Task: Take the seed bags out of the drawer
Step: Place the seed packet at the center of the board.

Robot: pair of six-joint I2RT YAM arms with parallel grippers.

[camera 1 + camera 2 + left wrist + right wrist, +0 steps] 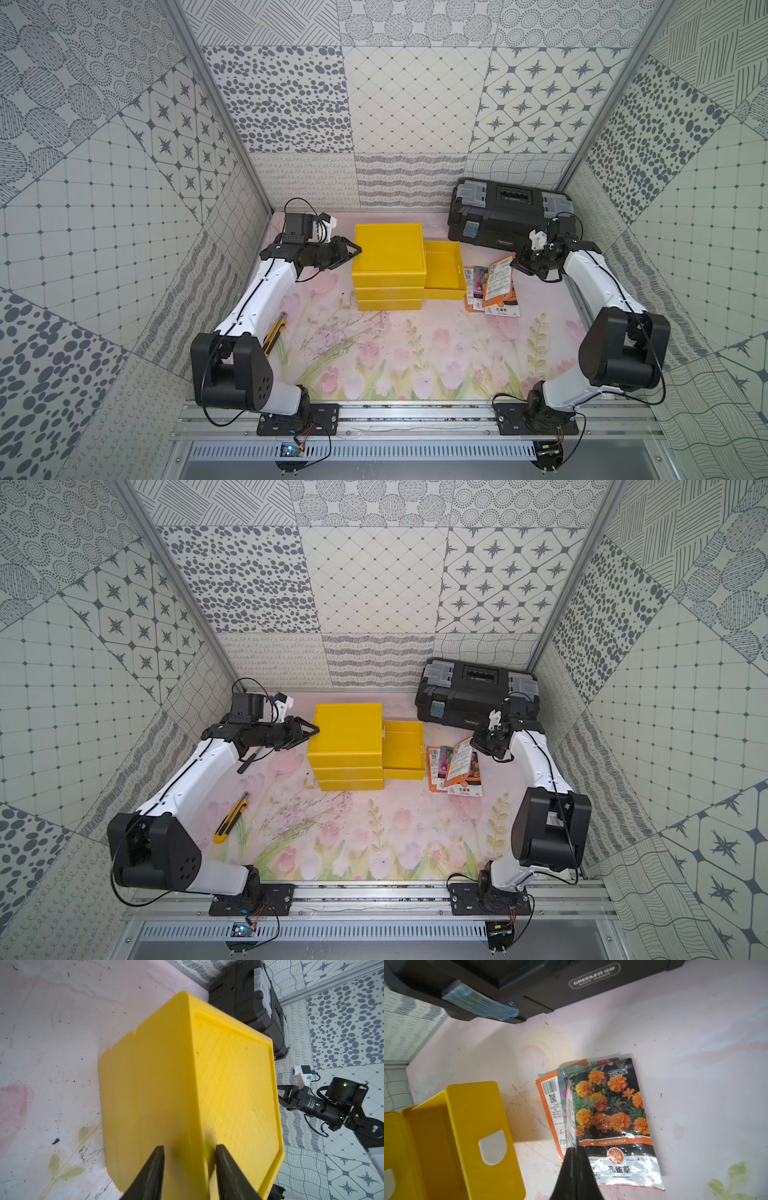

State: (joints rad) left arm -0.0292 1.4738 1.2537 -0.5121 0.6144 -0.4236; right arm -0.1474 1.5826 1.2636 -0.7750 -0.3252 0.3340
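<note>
Seed bags (612,1115) lie overlapped in a small pile on the surface (695,1064), just beside the front wall of the pulled-out drawer (467,1105). In both top views the drawer's inside looks bare.

We see the right end effector (572,1149) closed on one more packet, the held seed bag (571,1113). It is pinched at one short end and seen edge-on in the right wrist view. Its long axis runs straight out from the fingertips, roughly parallel with the long side of the top packet below. The pile sits directly under it and the drawer is off to one side, so we judge the coming move to be a short lowering and release.

The right arm is the nearer one by far. The left end effector (190,1147) is on the left side of the yellow drawer cube (166,1084), jaws partly apart, tips against its upper edge. We judge that it braces the cube rather than clamps it.

The top packet reads "TAGETES PATULA" and "孔雀草" under a photo of orange marigolds. The orange-edged packet beneath it shows a barcode and a QR code. The black toolbox (550,980) has a badge beginning "GREENER", with the rest blurred.
</note>
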